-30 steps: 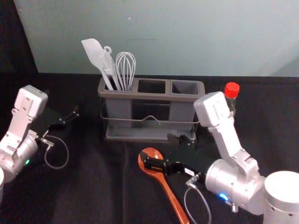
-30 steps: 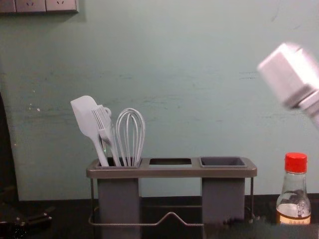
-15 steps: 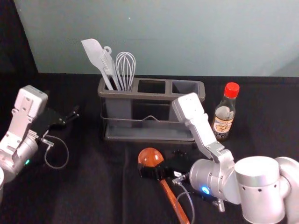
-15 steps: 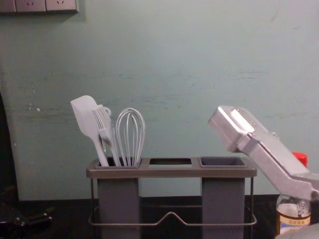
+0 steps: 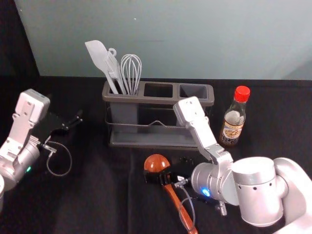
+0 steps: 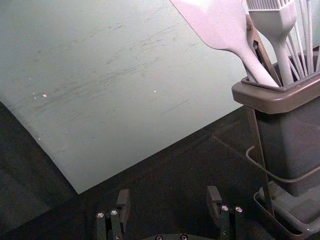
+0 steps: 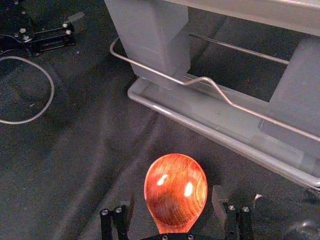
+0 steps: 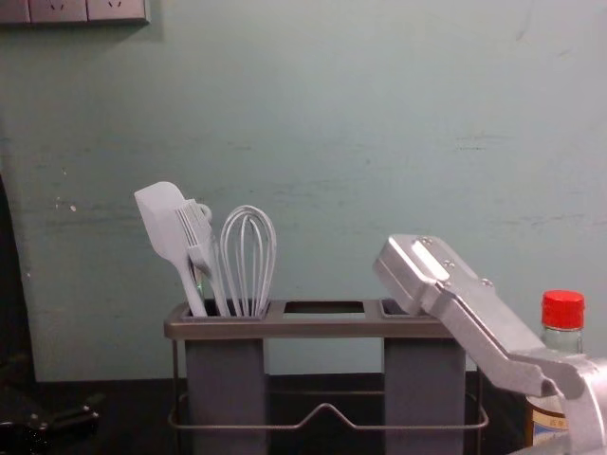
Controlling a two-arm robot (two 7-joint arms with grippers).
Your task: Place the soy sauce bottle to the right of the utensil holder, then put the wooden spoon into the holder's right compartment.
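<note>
Where the black cloth (image 5: 97,195) spreads in front of the utensil holder (image 5: 153,100), the wooden spoon (image 5: 156,163) lies with its round bowl toward the holder and its long handle slanting back toward the robot and to the right. Its wood is a warm reddish brown with darker streaks of grain, and the bowl looks glossy, with two bright glints on it. The right gripper (image 5: 157,177) is down at the spoon, by the bowl and the top of the handle. In the right wrist view its fingers stand apart, one on each side of the bowl, with a narrow gap showing at either side.

The soy sauce bottle (image 5: 233,127) stands upright just to the right of the holder. It is clear glass with a red cap, a slim neck and a printed label around the lower body.

The holder is grey with a brownish rim, three openings along the top and a bent wire rail across the front. Its left compartment holds a spatula (image 8: 164,223), a brush (image 8: 200,246) and a whisk (image 8: 248,261), all pale grey. The left gripper (image 5: 73,124) is parked to the left of the holder, its fingers apart with nothing between them.
</note>
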